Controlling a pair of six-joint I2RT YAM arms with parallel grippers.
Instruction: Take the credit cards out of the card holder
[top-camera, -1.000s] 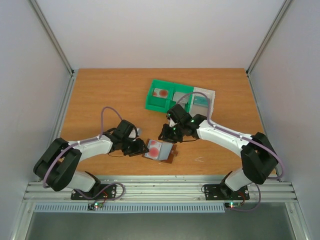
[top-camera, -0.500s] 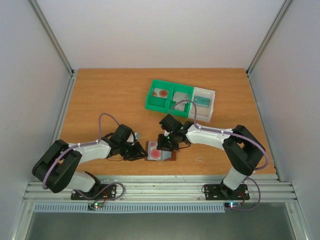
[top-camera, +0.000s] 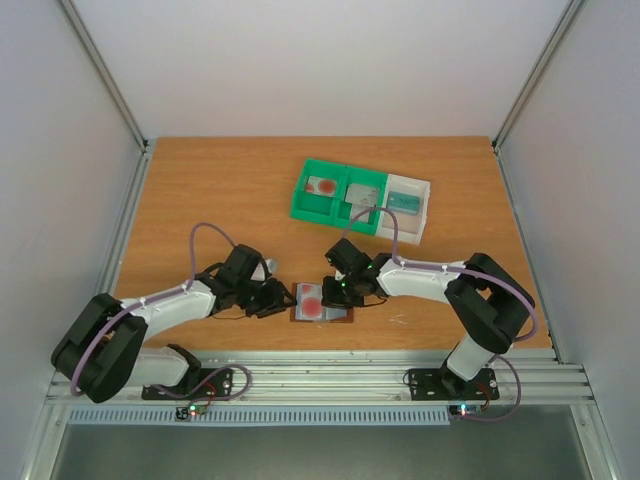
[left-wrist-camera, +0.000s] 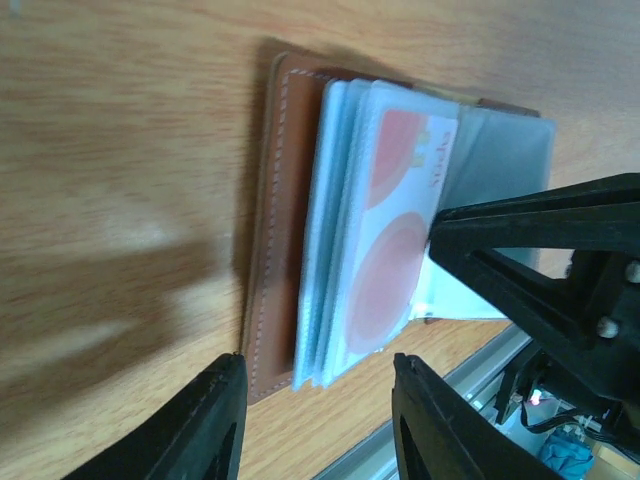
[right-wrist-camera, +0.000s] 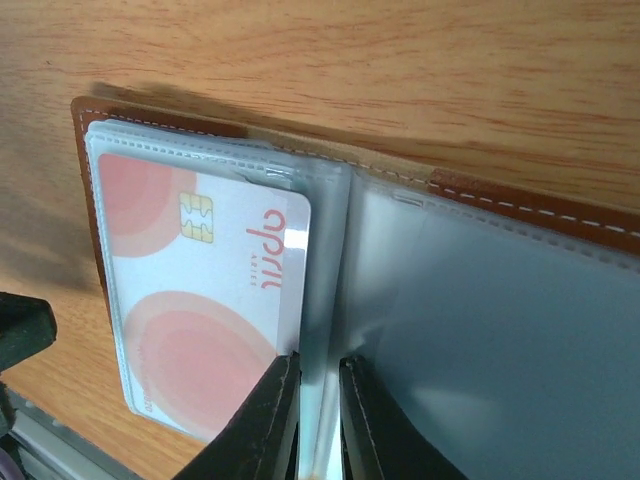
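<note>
Right end effector (right-wrist-camera: 318, 400) has come down to the open brown leather card holder (left-wrist-camera: 265, 200), near the desk's (top-camera: 220, 190) front edge. It pinches the soft clear pocket beside the stiff, slippery pink plastic card (right-wrist-camera: 200, 270). Left end effector (left-wrist-camera: 320, 425) is spread. Best grab the card's bare edge.

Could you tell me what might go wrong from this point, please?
The right gripper, jaws nearly closed, straddles the clear sleeve edge beside the card, so it may pinch plastic and lift the card holder. The left gripper stands open, not clamping the holder, which could slide toward the table edge.
</note>
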